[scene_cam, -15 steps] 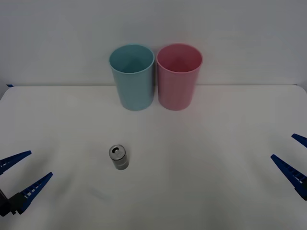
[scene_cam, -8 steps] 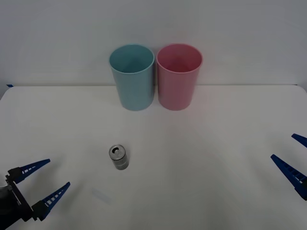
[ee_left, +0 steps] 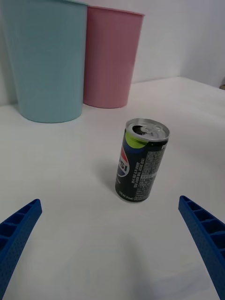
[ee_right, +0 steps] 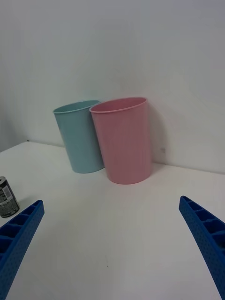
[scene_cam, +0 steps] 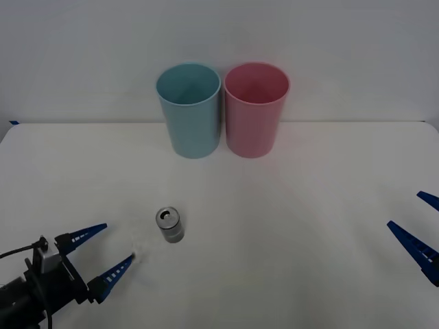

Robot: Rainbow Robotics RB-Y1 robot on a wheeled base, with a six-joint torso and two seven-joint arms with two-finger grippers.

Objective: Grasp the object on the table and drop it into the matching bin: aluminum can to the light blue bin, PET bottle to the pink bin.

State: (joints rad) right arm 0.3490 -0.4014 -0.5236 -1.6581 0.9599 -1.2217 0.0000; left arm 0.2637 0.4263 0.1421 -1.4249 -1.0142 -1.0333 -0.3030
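The aluminum can stands upright on the white table, left of centre; the left wrist view shows its dark printed side and shiny top with pull tab. My left gripper is open at the front left, its fingertips a short way left of the can and apart from it. The light blue bin and the pink bin stand side by side at the table's back. At the right edge my right gripper waits open, holding nothing. The right wrist view catches the can and both bins.
A plain white wall rises behind the bins. Bare tabletop stretches between the can and the bins and across the right half.
My left gripper has advanced from the left edge toward the can, staying open. The can, the bins and the right arm have not moved.
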